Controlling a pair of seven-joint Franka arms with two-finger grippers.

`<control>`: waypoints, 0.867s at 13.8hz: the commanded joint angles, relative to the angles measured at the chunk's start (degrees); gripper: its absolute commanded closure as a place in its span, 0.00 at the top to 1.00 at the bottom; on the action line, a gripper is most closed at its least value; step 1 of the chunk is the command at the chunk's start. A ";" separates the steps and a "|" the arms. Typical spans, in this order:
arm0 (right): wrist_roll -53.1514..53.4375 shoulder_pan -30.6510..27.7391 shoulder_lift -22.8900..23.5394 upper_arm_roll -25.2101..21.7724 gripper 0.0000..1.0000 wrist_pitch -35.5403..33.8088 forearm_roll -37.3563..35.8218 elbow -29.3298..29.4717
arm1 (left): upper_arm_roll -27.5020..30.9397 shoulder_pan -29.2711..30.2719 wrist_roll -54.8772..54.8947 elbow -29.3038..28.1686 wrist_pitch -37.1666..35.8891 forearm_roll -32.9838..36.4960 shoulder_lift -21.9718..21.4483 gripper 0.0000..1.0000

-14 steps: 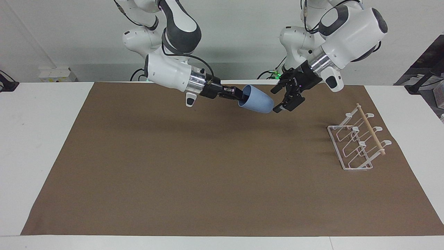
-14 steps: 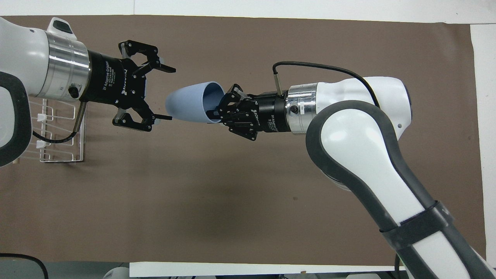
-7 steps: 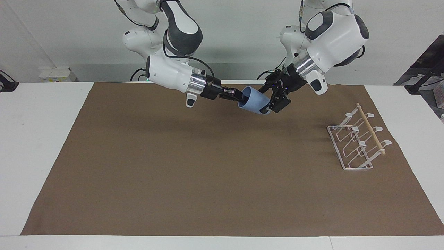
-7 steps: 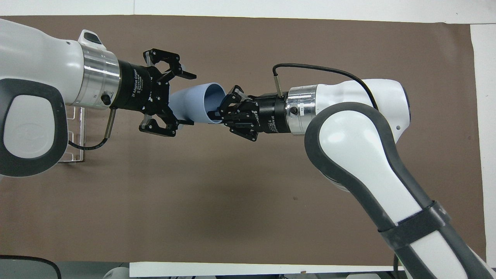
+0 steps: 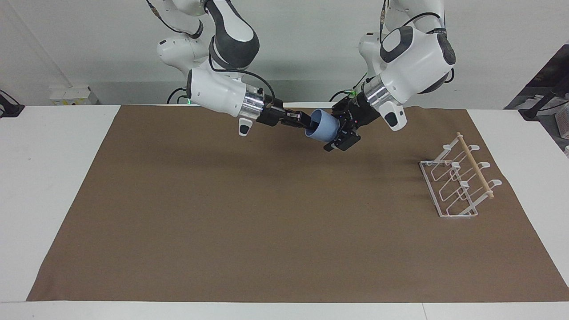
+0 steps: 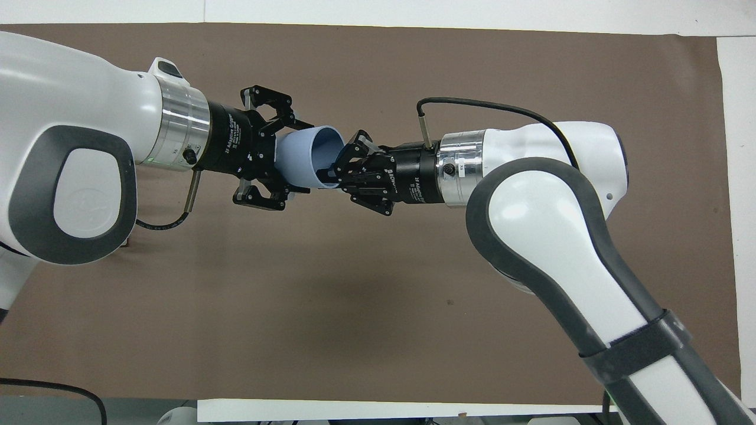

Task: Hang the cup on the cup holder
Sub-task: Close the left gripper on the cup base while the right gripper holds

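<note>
The light blue cup (image 5: 324, 129) is held on its side in the air over the middle of the brown mat. My right gripper (image 5: 307, 125) is shut on its rim, with one finger inside the mouth; it also shows in the overhead view (image 6: 332, 171). My left gripper (image 5: 333, 134) is open, its fingers astride the cup's base end (image 6: 298, 158), close to the wall on both sides. The white wire cup holder (image 5: 458, 184) with its wooden dowel stands on the mat toward the left arm's end. It is hidden under the left arm in the overhead view.
A brown mat (image 5: 266, 222) covers most of the white table (image 5: 53, 178). Nothing else stands on the mat besides the cup holder.
My left gripper has moved from beside the cup holder toward the cup, and its open fingers now stand around the cup's base. The right gripper has held the cup nearly still.
</note>
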 commanded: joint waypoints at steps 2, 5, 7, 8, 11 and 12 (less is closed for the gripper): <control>0.46 0.17 -1.06 0.41 0.00 -0.16 1.31 -0.53 | 0.67 -0.28 -0.16 3.88 -1.27 -0.66 1.57 0.29; 0.63 0.26 -1.06 0.41 0.94 0.10 1.13 -0.36 | 1.02 -0.01 -0.34 4.41 -1.53 -0.57 1.39 0.29; -0.07 -0.09 -0.80 0.23 0.99 0.19 0.43 0.51 | 1.20 -0.01 -0.60 4.41 -1.62 -0.04 1.30 0.29; -0.16 -0.79 -0.54 0.06 0.99 -0.07 -0.09 1.39 | 1.37 -0.01 -0.78 4.41 -1.71 0.92 1.39 0.29; -0.33 -4.65 -1.59 -0.29 0.99 -1.91 -10.43 3.41 | 1.46 1.12 -2.36 4.67 -2.85 14.33 1.48 0.29; -0.33 -6.84 -2.11 -0.29 0.99 -4.09 -14.21 4.20 | 1.46 1.83 -2.53 4.58 -3.98 19.94 1.48 0.29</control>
